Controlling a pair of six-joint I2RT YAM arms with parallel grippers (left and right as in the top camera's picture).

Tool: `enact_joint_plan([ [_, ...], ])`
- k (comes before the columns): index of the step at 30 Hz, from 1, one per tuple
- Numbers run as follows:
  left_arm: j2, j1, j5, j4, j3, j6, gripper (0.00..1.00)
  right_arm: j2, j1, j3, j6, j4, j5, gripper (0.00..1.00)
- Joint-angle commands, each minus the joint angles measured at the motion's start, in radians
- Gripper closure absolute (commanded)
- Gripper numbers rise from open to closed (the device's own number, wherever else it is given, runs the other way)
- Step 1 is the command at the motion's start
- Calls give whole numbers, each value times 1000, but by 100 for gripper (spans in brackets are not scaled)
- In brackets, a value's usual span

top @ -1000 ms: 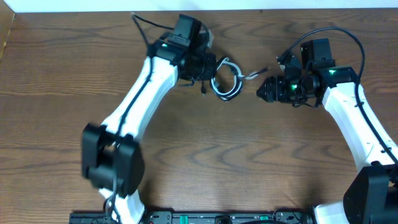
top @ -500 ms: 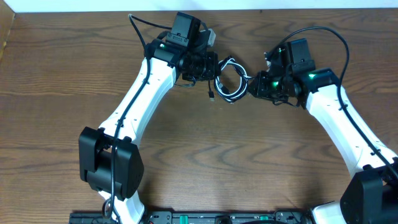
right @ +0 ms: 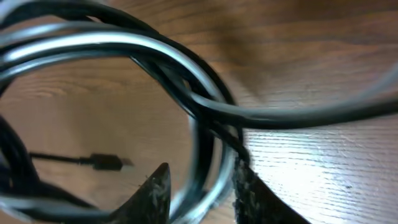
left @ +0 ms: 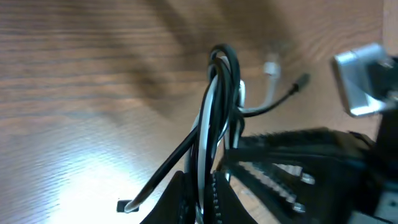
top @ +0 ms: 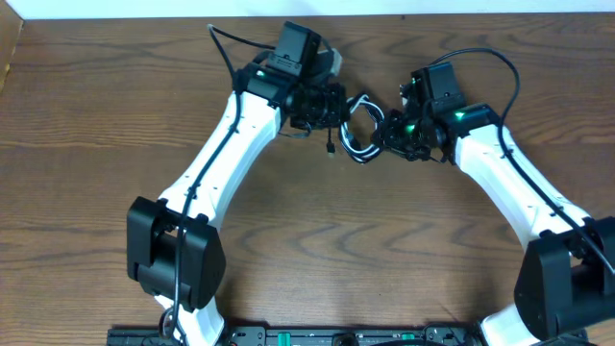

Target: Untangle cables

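Evenly lit overhead, blurry wrist views, glare on table

Right wrist: cables blurred, loop cut by left, top edges. Left wrist: right gripper blurred, cropped right.

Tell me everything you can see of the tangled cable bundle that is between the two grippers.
The cable bundle is a small coil of thin, glossy black and white cords looped through each other. It sits between the two arms, above the wooden table. The left gripper is shut on its strands. Other strands pass between the fingers of the right gripper; whether they are clamped is unclear. One black end plug sticks out free.
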Motion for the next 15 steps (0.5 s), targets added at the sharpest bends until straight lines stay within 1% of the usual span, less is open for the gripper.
enact_joint_plan([
  [1, 2, -21, 21, 4, 4, -10, 93, 21, 10, 17, 35, 5, -11, 69],
  [3, 2, -23, 21, 5, 4, -14, 93, 39, 10, 16, 35, 4, -11, 67],
  [8, 2, -23, 21, 5, 4, -21, 93, 86, 10, 16, 35, -3, -11, 67],
  [9, 2, -23, 21, 6, 4, -21, 93, 97, 10, 16, 35, -8, -11, 69],
  [15, 2, -19, 10, 23, 4, -21, 93, 145, 9, 16, 19, -78, 26, 87],
])
